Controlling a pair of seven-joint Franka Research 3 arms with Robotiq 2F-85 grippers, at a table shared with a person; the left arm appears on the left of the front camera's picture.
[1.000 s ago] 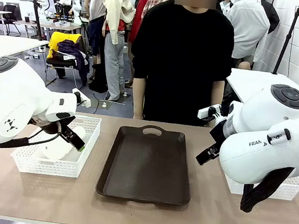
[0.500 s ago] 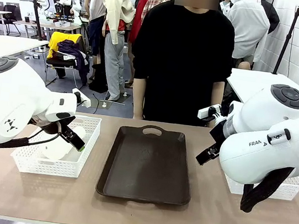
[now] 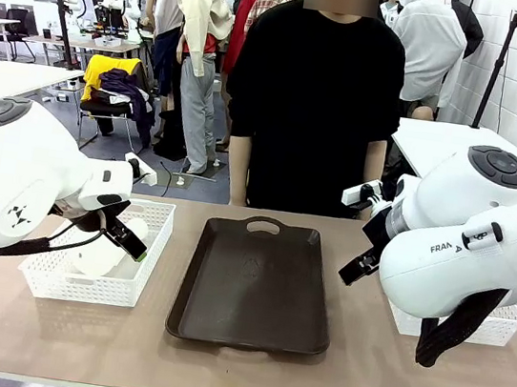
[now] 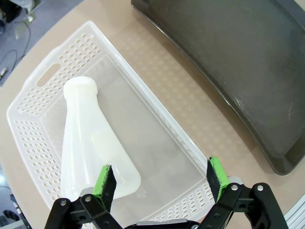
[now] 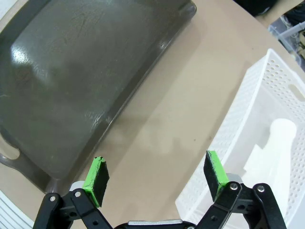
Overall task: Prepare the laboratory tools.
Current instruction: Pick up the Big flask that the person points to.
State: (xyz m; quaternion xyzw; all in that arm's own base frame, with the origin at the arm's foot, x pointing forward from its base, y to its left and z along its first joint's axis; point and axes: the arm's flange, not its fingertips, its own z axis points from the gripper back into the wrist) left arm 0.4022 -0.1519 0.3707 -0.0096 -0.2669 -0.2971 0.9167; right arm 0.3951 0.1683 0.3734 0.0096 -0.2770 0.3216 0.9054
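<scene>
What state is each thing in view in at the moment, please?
Left flask, on its side in left basket, not gripped.
Right flask, lying in right basket, not gripped.
Tray, bare.
Left gripper, jaws open, holding nothing.
Right gripper, jaws open, holding nothing.

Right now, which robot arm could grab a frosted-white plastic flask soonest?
Left. The open left gripper hangs over the white mesh plastic basket, one pad above the frosted-white plastic conical flask lying inside. The open right gripper hangs over bare table, beside its basket.
</scene>
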